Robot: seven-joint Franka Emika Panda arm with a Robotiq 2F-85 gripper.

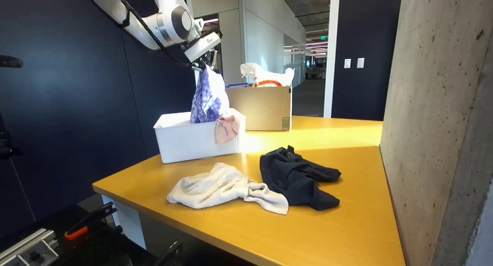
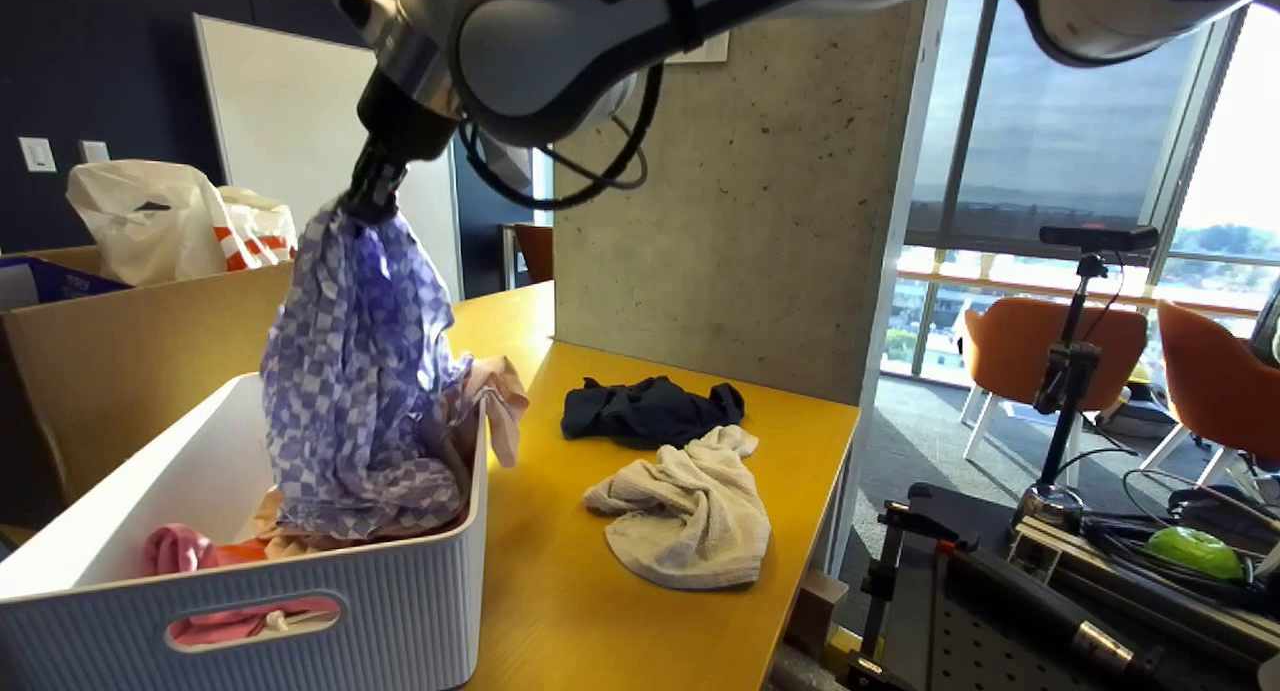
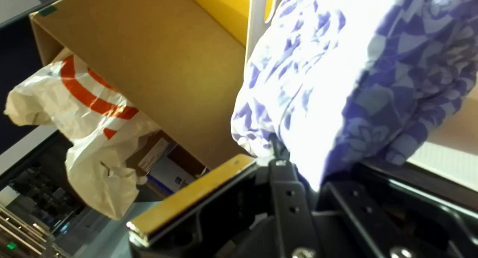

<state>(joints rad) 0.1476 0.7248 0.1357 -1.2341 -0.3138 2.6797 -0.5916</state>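
"What are you holding?"
"My gripper is pinching the top of a purple-and-white cloth. Its bottom part is down in the white bin."
"What is near the bin?"
"A cream towel and a black cloth, both on the yellow table."
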